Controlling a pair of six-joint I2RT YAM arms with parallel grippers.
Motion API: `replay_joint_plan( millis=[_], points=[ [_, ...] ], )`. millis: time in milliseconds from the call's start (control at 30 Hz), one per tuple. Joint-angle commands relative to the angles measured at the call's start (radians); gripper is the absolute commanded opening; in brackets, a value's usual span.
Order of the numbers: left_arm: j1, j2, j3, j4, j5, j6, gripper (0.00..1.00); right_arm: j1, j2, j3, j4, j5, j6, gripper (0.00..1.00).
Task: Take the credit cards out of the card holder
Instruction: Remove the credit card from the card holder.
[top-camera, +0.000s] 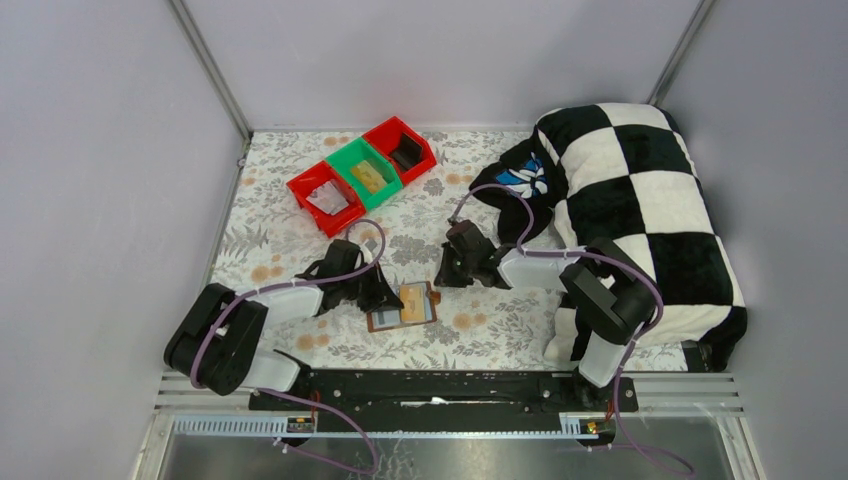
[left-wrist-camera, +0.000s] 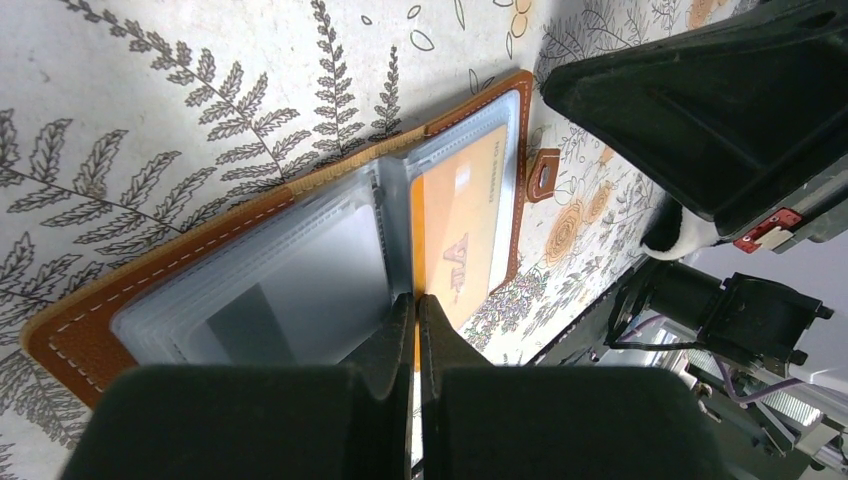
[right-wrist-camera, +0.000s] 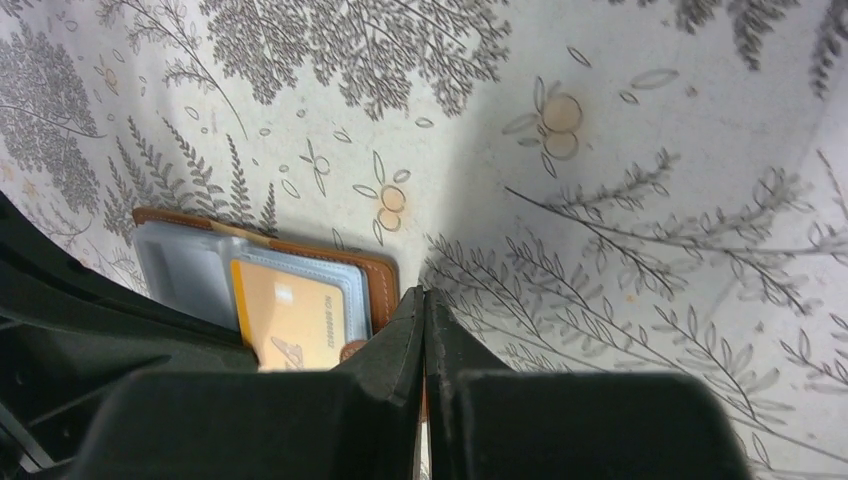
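Note:
The brown card holder (top-camera: 402, 306) lies open on the floral cloth, with clear grey sleeves inside. An orange card (left-wrist-camera: 465, 230) sits in its right-hand sleeve, and a greyish card (left-wrist-camera: 300, 290) shows in the left one. My left gripper (left-wrist-camera: 415, 298) is shut at the fold, pinching the orange card's near edge. In the top view it (top-camera: 385, 297) is at the holder's left side. My right gripper (right-wrist-camera: 424, 292) is shut just beside the holder's brown outer edge (right-wrist-camera: 385, 285) by the clasp tab. In the top view it (top-camera: 440, 283) is at the holder's right edge.
Two red bins (top-camera: 325, 197) (top-camera: 400, 148) and a green bin (top-camera: 365, 172) stand in a row at the back left. A black-and-white checkered blanket (top-camera: 640, 200) fills the right side. The right arm's body (left-wrist-camera: 720, 100) hangs close over the holder.

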Motion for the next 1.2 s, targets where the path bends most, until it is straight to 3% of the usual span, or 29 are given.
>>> replay_joint_plan(
  millis=[0, 133, 233, 367, 500, 600, 667, 733, 933, 1167],
  points=[
    [0.006, -0.004, -0.015, 0.022, -0.005, -0.003, 0.0, 0.004, -0.059, -0.106, -0.056, 0.047, -0.019, 0.0],
    [0.006, 0.014, -0.013, 0.042, 0.004, -0.011, 0.0, 0.012, -0.181, -0.131, 0.015, 0.034, -0.011, 0.0],
    [0.006, 0.021, -0.007, 0.049, 0.014, -0.012, 0.0, 0.026, -0.2, -0.104, 0.01, -0.002, -0.025, 0.12],
    [0.006, 0.036, 0.002, 0.046, 0.016, -0.013, 0.0, 0.055, -0.194, -0.089, 0.03, -0.065, -0.022, 0.18],
    [0.006, 0.037, -0.001, 0.049, 0.012, -0.014, 0.24, 0.081, -0.166, -0.068, 0.033, -0.093, -0.025, 0.19],
    [0.006, 0.018, -0.004, 0.051, 0.01, -0.015, 0.34, 0.092, -0.145, -0.048, 0.028, -0.099, -0.031, 0.22],
    [0.006, 0.005, -0.004, 0.042, 0.004, -0.012, 0.29, 0.095, -0.132, -0.038, 0.026, -0.104, -0.032, 0.23],
    [0.006, 0.001, -0.004, 0.039, 0.004, -0.01, 0.14, 0.099, -0.119, -0.027, 0.024, -0.104, -0.032, 0.24],
    [0.006, 0.018, -0.001, 0.042, 0.006, -0.01, 0.0, 0.102, -0.05, 0.013, -0.019, -0.051, -0.022, 0.23],
    [0.006, -0.006, 0.012, -0.011, -0.022, 0.006, 0.0, 0.1, 0.039, 0.009, -0.069, 0.03, 0.009, 0.18]
  ],
)
